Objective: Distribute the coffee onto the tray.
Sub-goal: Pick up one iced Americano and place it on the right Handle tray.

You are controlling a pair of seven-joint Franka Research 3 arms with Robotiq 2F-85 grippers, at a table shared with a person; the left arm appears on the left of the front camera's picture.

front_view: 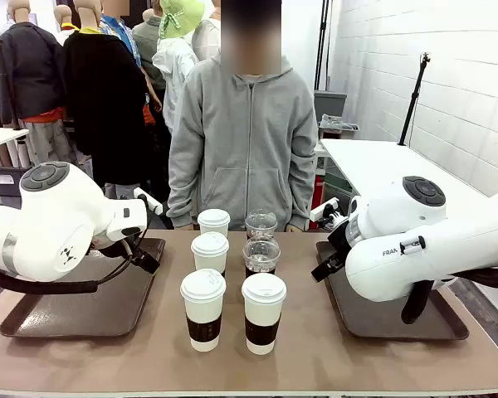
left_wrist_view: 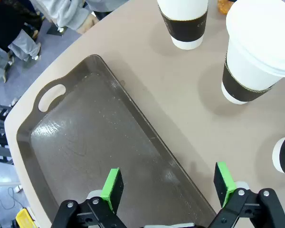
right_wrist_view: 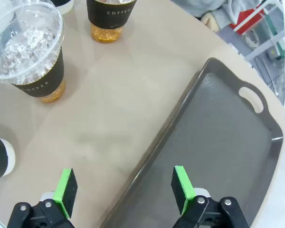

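Note:
Six coffee cups stand in two columns at the table's middle. Four are white paper cups with lids and brown sleeves, at front left [front_view: 203,308], front right [front_view: 263,313], middle [front_view: 210,253] and back [front_view: 213,222]. Two clear dome-lidded cups [front_view: 261,257] [front_view: 261,224] hold amber drink. My left gripper [front_view: 143,254] hangs open over the inner edge of the left tray [front_view: 66,307]. My right gripper [front_view: 327,265] hangs open over the inner edge of the right tray [front_view: 398,319]. In the left wrist view the gripper [left_wrist_view: 168,186] holds nothing; white cups [left_wrist_view: 185,21] [left_wrist_view: 259,52] stand beyond. In the right wrist view the gripper [right_wrist_view: 124,187] holds nothing; clear cups [right_wrist_view: 31,52] [right_wrist_view: 109,19] stand beyond.
A person in a grey hoodie [front_view: 247,141] stands at the far side of the table, right behind the cups. Both dark trays [left_wrist_view: 85,142] [right_wrist_view: 218,133] are bare. Bare tabletop [front_view: 315,365] lies in front of the cups.

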